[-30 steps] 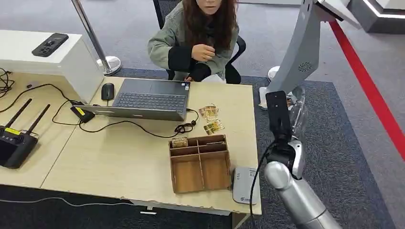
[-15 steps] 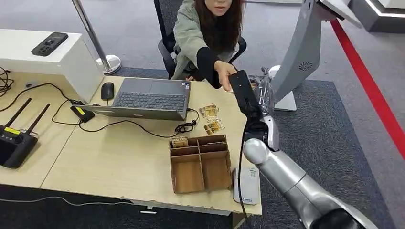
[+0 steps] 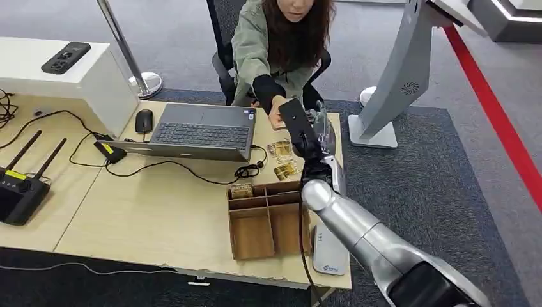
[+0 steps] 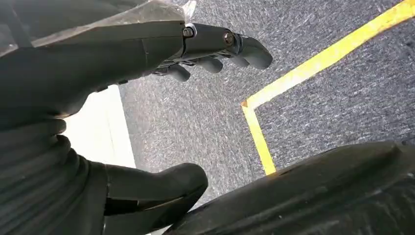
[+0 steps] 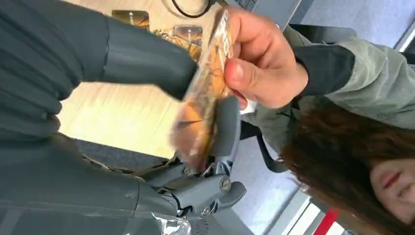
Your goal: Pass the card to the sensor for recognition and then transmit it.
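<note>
My right hand [image 5: 147, 63] reaches over the table's far right corner toward the seated person [image 3: 281, 38]. It pinches a brownish picture card [image 5: 203, 98] between thumb and fingers. The person's hand [image 5: 264, 63] grips the card's other end. In the head view my right hand [image 3: 317, 121] sits behind the black wrist camera, meeting the person's hand [image 3: 277, 110]. The grey card sensor [image 3: 330, 249] lies flat at the table's near right corner, under my right forearm. My left hand [image 4: 122, 54] hangs over grey carpet, fingers apart, holding nothing.
A wooden divided box [image 3: 268, 217] stands left of the sensor, one card [image 3: 240, 190] in a back compartment. More cards [image 3: 281, 150] lie beside the laptop [image 3: 198, 131] with its cable. A radio controller [image 3: 19, 192] sits at the left. A grey kiosk stand [image 3: 396, 77] rises at the right.
My right arm has swung left from beside the table to its far corner with the card. The person leaned in, stretched an arm out and took hold of the card.
</note>
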You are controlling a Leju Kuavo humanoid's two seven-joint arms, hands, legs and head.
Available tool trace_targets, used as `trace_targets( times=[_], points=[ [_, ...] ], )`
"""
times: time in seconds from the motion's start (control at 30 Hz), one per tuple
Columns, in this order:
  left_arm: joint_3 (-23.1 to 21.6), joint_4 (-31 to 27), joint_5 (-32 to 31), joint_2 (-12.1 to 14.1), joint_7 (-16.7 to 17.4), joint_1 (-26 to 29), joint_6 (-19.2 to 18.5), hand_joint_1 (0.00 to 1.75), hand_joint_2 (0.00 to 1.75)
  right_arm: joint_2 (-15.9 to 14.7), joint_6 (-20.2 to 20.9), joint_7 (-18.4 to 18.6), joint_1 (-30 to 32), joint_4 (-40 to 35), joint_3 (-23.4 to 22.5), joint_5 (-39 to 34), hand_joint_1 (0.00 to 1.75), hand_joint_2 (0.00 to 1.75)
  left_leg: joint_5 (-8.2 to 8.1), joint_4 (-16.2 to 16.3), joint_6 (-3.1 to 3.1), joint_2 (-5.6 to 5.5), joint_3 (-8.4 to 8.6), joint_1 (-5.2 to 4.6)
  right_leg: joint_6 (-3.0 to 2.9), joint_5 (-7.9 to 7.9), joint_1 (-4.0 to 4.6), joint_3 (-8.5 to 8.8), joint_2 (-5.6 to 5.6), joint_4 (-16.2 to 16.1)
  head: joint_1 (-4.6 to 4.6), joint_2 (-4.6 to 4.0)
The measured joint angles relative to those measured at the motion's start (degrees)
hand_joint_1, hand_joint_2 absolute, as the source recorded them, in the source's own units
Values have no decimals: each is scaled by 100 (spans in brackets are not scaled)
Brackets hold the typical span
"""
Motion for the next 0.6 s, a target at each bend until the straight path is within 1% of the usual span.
trace_targets(
  times=[0.13,0.2,0.3,0.33,0.4,0.43,0.47,0.5,0.53,0.57,0.6],
  points=[
    [-4,17,42,0,-18,0,0,0,175,55,0,-304,-8,87,13,-359,0,175,0,0,0,1,-2,-3,0,0,-2,-3,0,-1,0,0],
    [-4,22,79,0,-37,3,4,0,175,48,-2,-400,-8,57,20,-404,0,175,0,0,0,2,1,-4,0,1,-2,-4,0,-1,0,0],
    [-2,33,157,0,-92,18,29,0,175,-83,-2,-108,46,-297,31,19,0,175,2,1,0,4,5,-4,-1,3,-3,-6,1,-2,2,0],
    [-2,33,186,0,-114,25,39,0,175,-167,-2,121,68,-486,44,360,0,175,2,3,1,3,5,-5,2,6,-3,-6,1,-2,0,0],
    [2,37,238,0,-142,38,55,0,175,-379,15,740,113,-880,77,1217,0,175,2,3,1,3,6,-5,3,7,-4,-4,1,-2,2,0],
    [2,39,256,0,-153,40,57,0,175,-517,99,1084,140,-1076,92,1709,0,175,2,4,1,3,7,-6,3,7,-4,-4,1,-3,0,0],
    [2,42,271,0,-153,43,57,0,175,-709,280,1519,191,-1332,105,2335,0,175,2,4,1,4,9,-7,4,7,-5,-3,2,-4,4,0],
    [2,42,280,0,-151,44,55,0,175,-882,578,1855,240,-1621,118,2926,0,175,2,4,2,3,11,-7,4,7,-7,-3,2,-5,-2,0],
    [2,42,284,0,-149,45,55,0,175,-1080,847,2159,305,-1879,129,3304,0,175,1,5,2,4,11,-8,4,7,-7,0,2,-6,4,0],
    [4,42,288,0,-144,45,57,0,175,-1234,1076,2359,379,-2067,136,3533,0,175,0,5,3,3,13,-8,4,7,-8,1,2,-8,0,0],
    [4,44,286,0,-131,45,63,0,175,-1422,1287,2441,474,-2305,140,3685,0,175,-1,5,5,3,13,-10,4,7,-10,1,2,-8,2,0]
  ],
)
